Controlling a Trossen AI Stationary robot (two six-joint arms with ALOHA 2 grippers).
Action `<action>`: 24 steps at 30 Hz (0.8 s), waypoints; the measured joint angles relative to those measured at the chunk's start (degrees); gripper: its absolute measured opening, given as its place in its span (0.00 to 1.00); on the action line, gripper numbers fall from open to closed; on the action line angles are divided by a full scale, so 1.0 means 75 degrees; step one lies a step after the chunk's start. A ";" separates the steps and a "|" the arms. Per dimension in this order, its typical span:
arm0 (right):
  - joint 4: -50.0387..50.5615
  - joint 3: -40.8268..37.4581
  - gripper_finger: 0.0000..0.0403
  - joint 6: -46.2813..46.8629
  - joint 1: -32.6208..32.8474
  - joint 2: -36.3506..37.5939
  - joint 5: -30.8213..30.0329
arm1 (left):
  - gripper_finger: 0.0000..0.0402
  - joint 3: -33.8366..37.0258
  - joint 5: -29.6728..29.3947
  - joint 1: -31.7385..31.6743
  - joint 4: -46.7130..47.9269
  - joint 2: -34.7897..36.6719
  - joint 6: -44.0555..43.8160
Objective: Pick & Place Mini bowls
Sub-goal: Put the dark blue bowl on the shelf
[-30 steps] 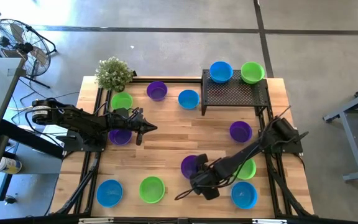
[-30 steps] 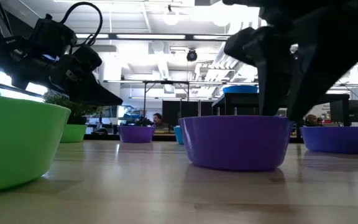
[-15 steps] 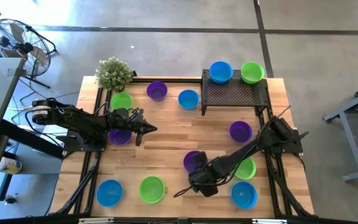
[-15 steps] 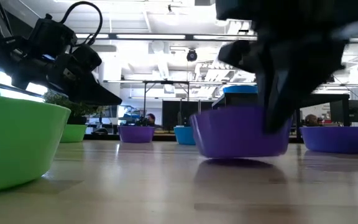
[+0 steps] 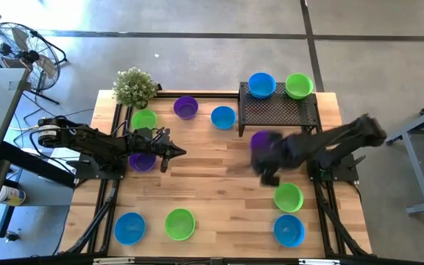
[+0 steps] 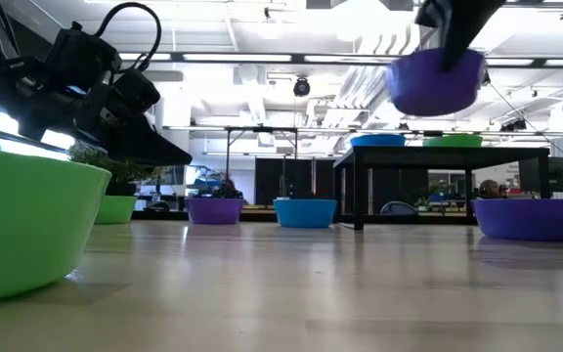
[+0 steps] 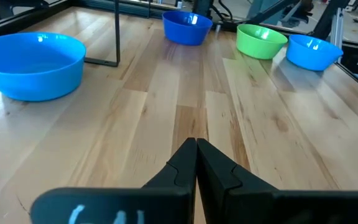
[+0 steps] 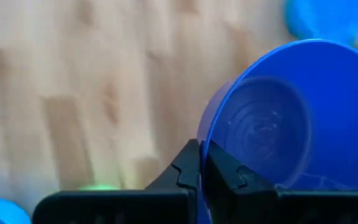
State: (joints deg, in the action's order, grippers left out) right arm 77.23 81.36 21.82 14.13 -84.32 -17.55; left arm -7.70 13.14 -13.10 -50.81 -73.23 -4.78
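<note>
My right gripper (image 5: 265, 151) is shut on a purple mini bowl (image 5: 262, 141), which hangs high above the table in the low view (image 6: 435, 80), just in front of the black mesh stand (image 5: 278, 110). On that stand sit a blue bowl (image 5: 261, 84) and a green bowl (image 5: 299, 85). My left gripper (image 5: 177, 152) waits shut and empty at the table's left, its arm over another purple bowl (image 5: 142, 161). My right gripper pinches the purple bowl's rim (image 8: 205, 134), one finger inside the bowl and one outside its wall. The fingers (image 6: 454, 24) come at it from above. The bowl hangs below them, lifted clear of the table, mouth up and nearly level.
Other bowls rest on the table: green (image 5: 143, 118), purple (image 5: 185, 107) and blue (image 5: 223, 116) at the back, blue (image 5: 129, 227) and green (image 5: 180, 224) near the front, green (image 5: 288, 197) and blue (image 5: 288, 230) front right. A potted plant (image 5: 134, 86) stands at the far left corner.
My right gripper has shut on the purple bowl's rim near the table's front middle. It has lifted the bowl clear and swung it up, toward the far edge and rightward, to the front of the mesh stand. My left arm has kept still.
</note>
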 joint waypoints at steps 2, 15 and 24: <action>0.0621 0.0000 0.01 -0.0072 -0.0643 0.0371 -0.0188 | 0.01 0.0000 -0.0002 0.0000 0.0000 0.0000 0.0000; -0.0074 -0.0297 0.01 -0.3645 -0.4831 0.0618 0.0871 | 0.01 0.0000 -0.0006 0.0000 0.0000 0.0000 0.0000; -0.0305 -0.0723 0.01 -0.4182 -0.5733 0.0595 0.1298 | 0.01 0.0000 -0.0010 0.0000 0.0000 0.0000 0.0000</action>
State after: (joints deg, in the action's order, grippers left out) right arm 74.94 75.94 -9.55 -28.87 -79.85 -7.82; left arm -7.70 13.07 -13.10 -50.81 -73.23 -4.78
